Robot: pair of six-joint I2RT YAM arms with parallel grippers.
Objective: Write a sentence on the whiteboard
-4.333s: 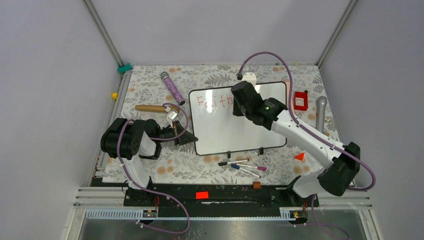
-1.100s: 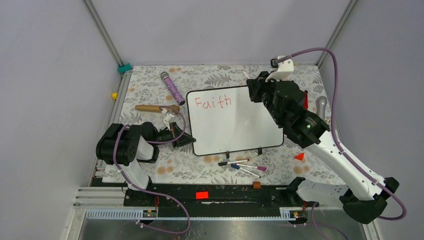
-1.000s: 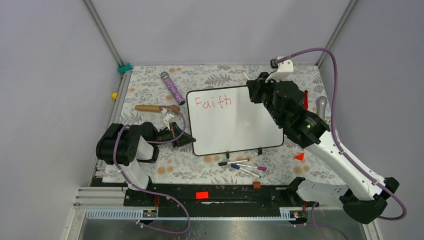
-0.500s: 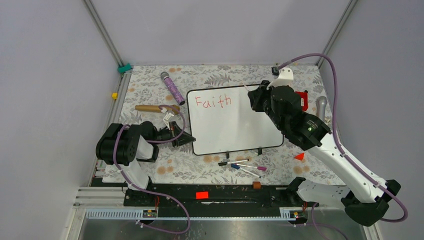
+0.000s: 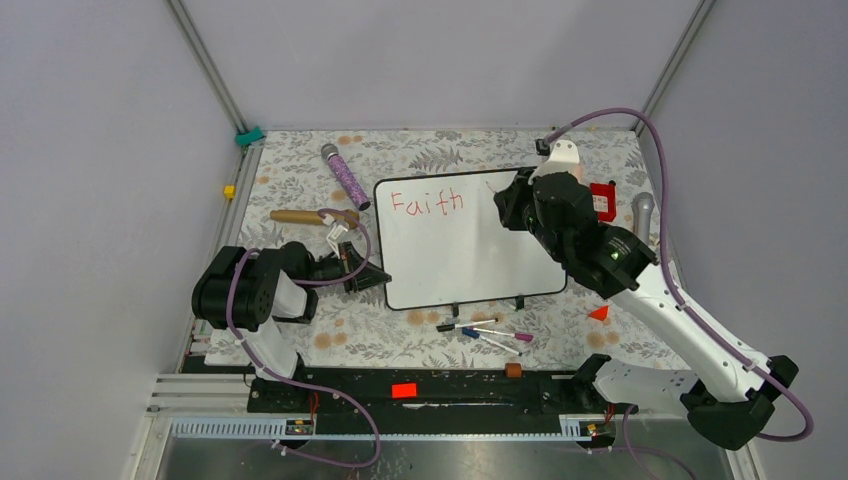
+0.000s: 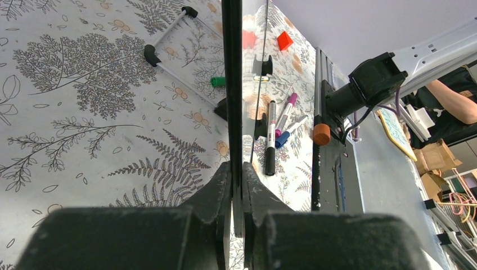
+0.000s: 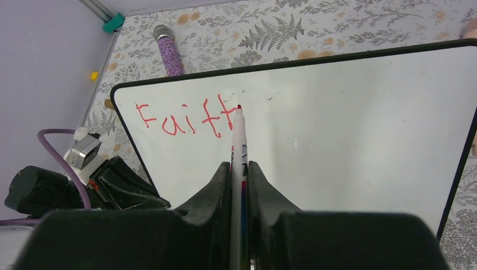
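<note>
Two grips: our left gripper pinches the glossy white whiteboard at nine o'clock. Our right gripper pinches a red-tipped white marker.

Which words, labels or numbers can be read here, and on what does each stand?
"Faith": red handwriting on the whiteboard, upper left.
Print on the loose markers: too small to read.
Red box: any label is too blurred to read.
</note>
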